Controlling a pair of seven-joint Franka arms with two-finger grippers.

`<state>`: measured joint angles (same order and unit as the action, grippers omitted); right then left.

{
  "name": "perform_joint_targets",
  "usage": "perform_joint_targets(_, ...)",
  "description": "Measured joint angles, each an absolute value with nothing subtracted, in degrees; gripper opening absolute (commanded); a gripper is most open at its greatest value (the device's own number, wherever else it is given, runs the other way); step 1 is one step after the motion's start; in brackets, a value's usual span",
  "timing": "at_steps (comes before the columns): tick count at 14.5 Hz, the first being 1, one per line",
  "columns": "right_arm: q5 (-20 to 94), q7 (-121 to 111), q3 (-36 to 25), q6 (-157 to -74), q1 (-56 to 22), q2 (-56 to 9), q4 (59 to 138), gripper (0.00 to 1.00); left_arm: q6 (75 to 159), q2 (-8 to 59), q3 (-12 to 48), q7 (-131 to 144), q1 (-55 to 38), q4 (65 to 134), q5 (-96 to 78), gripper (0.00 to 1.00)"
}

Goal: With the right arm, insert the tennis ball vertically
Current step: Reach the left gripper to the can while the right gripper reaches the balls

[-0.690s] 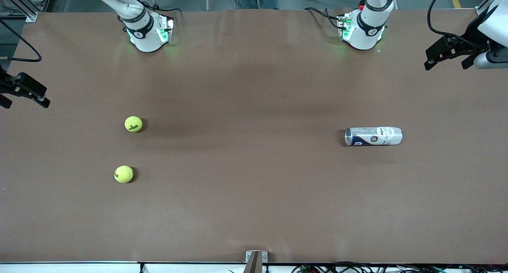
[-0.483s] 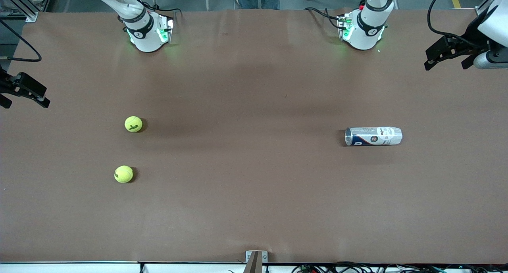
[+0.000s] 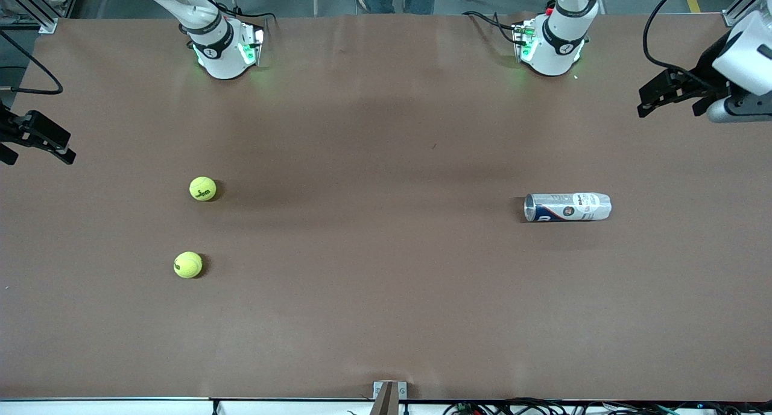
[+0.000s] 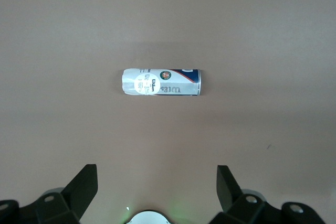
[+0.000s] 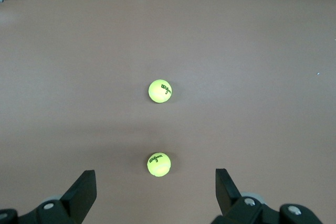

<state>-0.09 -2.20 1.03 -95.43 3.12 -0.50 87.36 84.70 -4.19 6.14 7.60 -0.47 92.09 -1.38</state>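
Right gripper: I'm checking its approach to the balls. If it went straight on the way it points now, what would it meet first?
Probably bare table: the open right gripper points down, and the nearer tennis ball lies just ahead of it.

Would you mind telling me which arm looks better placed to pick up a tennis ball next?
Probably the right. Its open right gripper hangs at the table end where both tennis balls lie; the open left gripper hangs at the can's end.
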Motion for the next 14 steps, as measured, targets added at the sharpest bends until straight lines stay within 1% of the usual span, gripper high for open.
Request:
perform_joint_targets(5, -0.1, -2.2, 1.0, -95.5, 3.1, -3.4, 87.4, 1.0, 85.6, -0.8, 6.5, 15.7, -0.5, 92.1, -1.4, 1.0)
perform_joint_targets(8, -0.1, -2.2, 1.0, -95.5, 3.1, -5.7, 87.3, 1.0, 87.5, 0.3, 6.5, 21.2, -0.4, 92.9, -1.3, 1.0)
perform_joint_targets(11, -0.1, -2.2, 1.0, -95.5, 3.1, -7.7, 87.3, 1.0, 90.8, 1.7, 6.5, 30.1, -0.1, 95.5, -1.3, 1.0)
perform_joint_targets(14, -0.1, -2.2, 1.1, -95.4, 3.1, -8.8, 87.4, 1.0, 95.8, 4.5, 6.5, 40.9, 0.0, 98.1, -1.3, 1.0)
